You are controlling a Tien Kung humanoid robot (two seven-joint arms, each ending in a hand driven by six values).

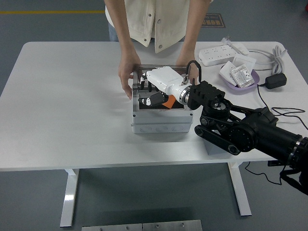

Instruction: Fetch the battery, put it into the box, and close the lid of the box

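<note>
A grey box [159, 126] stands mid-table, its clear lid [166, 70] raised at the back. Inside it the orange battery [157, 101] lies tilted. My right hand [150, 90], white on a black arm, hovers just over the box's opening, above the battery and open, with nothing in it. The person at the far side steadies the box: one hand [126, 77] grips its left rear corner, the other hand [185, 62] rests behind its right rear corner. My left arm is out of sight.
At the back right are a white power strip [220, 54], a purple dish [240, 79] with small white packs, a black adapter [275, 80] and cables trailing to the right edge. My black forearm [245, 130] lies over the table right of the box.
</note>
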